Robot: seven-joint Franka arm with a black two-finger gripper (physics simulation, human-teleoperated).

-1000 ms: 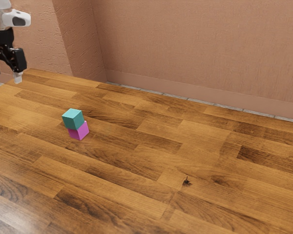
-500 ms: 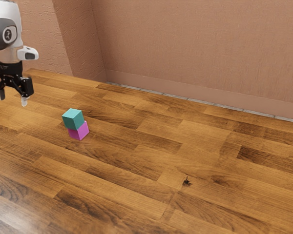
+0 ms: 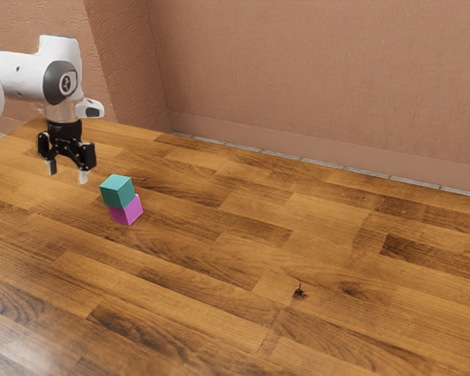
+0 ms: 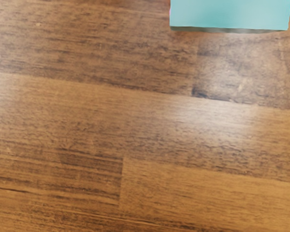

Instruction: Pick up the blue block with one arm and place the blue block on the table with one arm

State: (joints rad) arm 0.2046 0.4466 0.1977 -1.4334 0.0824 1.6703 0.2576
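"On the exterior view's left, what's that on the surface?"

"Two blocks, stacked. The blue block, a greenish blue, sits on the pink block, set off-centre towards the exterior view's left."

"And the tool?"

"Released. Its two fingers stand apart, pointing down above the surface, near the stack but touching neither block. It hangs from the white arm, farther to the exterior view's left."

"Does the wrist view catch the blocks?"

"Part of the blue one, with a thin pink sliver beside it, over the wood."

"Anything else about?"

"A small dark mark on the near part of the surface, well apart from the stack, towards the exterior view's right. The wall stands beyond the far edge."
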